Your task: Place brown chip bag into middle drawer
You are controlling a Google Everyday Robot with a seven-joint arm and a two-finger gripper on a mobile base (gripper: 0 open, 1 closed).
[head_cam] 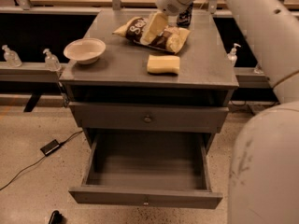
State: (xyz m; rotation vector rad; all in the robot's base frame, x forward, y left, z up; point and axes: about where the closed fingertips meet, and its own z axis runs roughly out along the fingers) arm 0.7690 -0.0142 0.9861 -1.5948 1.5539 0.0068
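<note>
In the camera view, the only one we have, the brown chip bag [169, 38] lies flat toward the back of the cabinet's tabletop [117, 64], its tan ends pointing left and right and its dark middle facing up, which leaves the broad crinkly face open to a grasp from above. The gripper [153, 29] sits directly over that middle, tilted down and to the left, its pale end overlapping the bag; we judge it is placed there to take the bag across its narrow width. We cannot tell whether the jaws are apart or together, nor whether they touch the bag. The arm [261, 27] reaches in from the right, passing above a dark can [184, 17] that stands just behind the bag, so a lift should go straight up to avoid knocking it. A yellow sponge [163, 64] rests just in front of the bag and a white bowl [84, 50] sits well apart at the left; neither blocks the approach. Below, a closed drawer front with a round knob [147, 119] stays flush, while the middle drawer [147, 167] under it is pulled far out, its shallow tray bare, ready to receive the bag from above. We judge the task to be at the grasping step, with the carry down and forward to the drawer not yet begun.
</note>
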